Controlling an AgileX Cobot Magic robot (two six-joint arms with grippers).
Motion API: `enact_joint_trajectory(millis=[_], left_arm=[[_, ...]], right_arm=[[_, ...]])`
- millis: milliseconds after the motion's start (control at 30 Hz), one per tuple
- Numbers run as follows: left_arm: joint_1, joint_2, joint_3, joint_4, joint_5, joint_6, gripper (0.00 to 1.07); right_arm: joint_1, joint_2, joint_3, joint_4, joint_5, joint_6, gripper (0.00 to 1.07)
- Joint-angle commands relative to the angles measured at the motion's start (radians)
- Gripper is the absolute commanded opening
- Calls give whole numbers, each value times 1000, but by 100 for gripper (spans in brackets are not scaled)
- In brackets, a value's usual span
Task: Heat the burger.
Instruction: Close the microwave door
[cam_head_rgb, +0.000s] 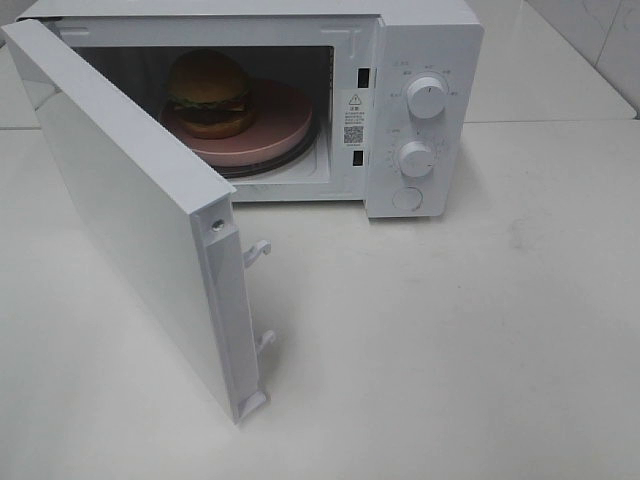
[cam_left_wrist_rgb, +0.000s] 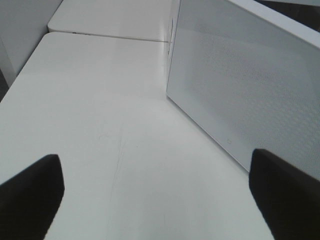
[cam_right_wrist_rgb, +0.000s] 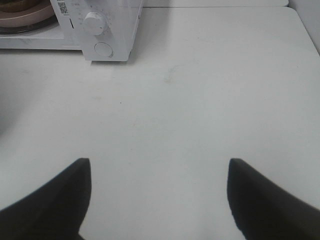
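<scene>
The burger (cam_head_rgb: 208, 93), with a golden-brown bun, dark patty and green lettuce, sits on a pink plate (cam_head_rgb: 275, 128) inside the white microwave (cam_head_rgb: 425, 60). The microwave door (cam_head_rgb: 140, 215) stands wide open toward the front left. Neither gripper shows in the exterior high view. In the left wrist view my left gripper (cam_left_wrist_rgb: 155, 195) is open and empty over the table, beside the door's outer face (cam_left_wrist_rgb: 240, 85). In the right wrist view my right gripper (cam_right_wrist_rgb: 157, 197) is open and empty over the table, well in front of the microwave's knob panel (cam_right_wrist_rgb: 97, 30). The plate's edge (cam_right_wrist_rgb: 25, 15) shows there too.
The microwave has two knobs (cam_head_rgb: 427, 100) and a round button (cam_head_rgb: 407, 198) on its right panel. The door's latch hooks (cam_head_rgb: 257, 250) stick out from its free edge. A white table (cam_head_rgb: 450, 340) carries everything; a second table surface (cam_left_wrist_rgb: 110, 17) adjoins at the back.
</scene>
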Motion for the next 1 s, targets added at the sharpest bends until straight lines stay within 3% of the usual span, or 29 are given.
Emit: enact_joint_trajectory(millis=[33,400,467,533,567,633,667,767,833,967,1000], left_arm=[[-5,32,-5,-5,-60,0,88],[-5,219,-3,-12,-200,-1,57],[-5,277,-3,-16,-234,-1,42],[-5,299,-3,-21,-249,-1,36],[-5,340,-3,-33,-280,-1,24],[-5,363,-3,-41,-298,-1,19],[-5,410,-3,-60,-340,-1,8],[-5,468,-1,-85,-401,4,0],[-5,488,3,-93,-432,15,0],[-5,568,52,-163,-629,101,0],[-5,568,52,-163,-629,101,0]], right_arm=[[-7,-26,1,2,-2,-2,74],[-7,-26,1,2,-2,-2,74],[-7,-26,1,2,-2,-2,74],[-7,-26,1,2,-2,-2,74],[-7,-26,1,2,-2,-3,74],[-7,-26,1,2,-2,-5,74],[-7,-26,1,2,-2,-5,74],[-7,-26,1,2,-2,-5,74],[-7,-26,1,2,-2,-5,74],[-7,-26,1,2,-2,-5,74],[-7,-26,1,2,-2,-5,74]])
